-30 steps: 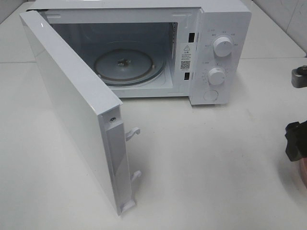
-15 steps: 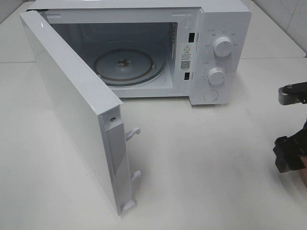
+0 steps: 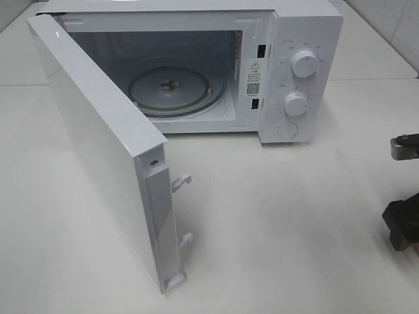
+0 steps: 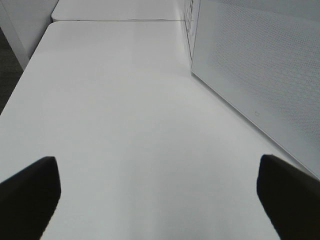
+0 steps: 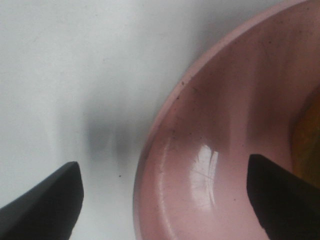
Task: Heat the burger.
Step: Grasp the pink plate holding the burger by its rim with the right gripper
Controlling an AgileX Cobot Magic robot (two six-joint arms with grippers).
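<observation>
Only a golden-brown sliver of the burger [image 5: 306, 135] shows in the right wrist view, sitting on the round pink plate [image 5: 200, 125]. My right gripper [image 5: 162, 167] is open and straddles the plate's rim, with one finger [image 5: 45, 200] over the table and the other [image 5: 285, 195] over the plate's inside. From the high camera this gripper [image 3: 407, 186] sits at the far right edge; a sliver of the plate shows beside it, and the burger is out of that view. The white microwave [image 3: 294, 39] stands with its door [image 3: 98, 144] swung wide and its glass turntable [image 3: 173, 88] bare. My left gripper [image 4: 157, 175] is open above the table.
The open door juts toward the table's front, its two latch hooks [image 3: 182, 182] pointing right. The control panel with two knobs [image 3: 304, 63] faces front. In the left wrist view, a white perforated microwave wall [image 4: 250, 65] runs alongside the white table [image 4: 115, 100].
My right gripper came in from the right edge, then drew back right and lower. The plate edge seen earlier at the right edge is now mostly hidden by the gripper. The left arm is still.
</observation>
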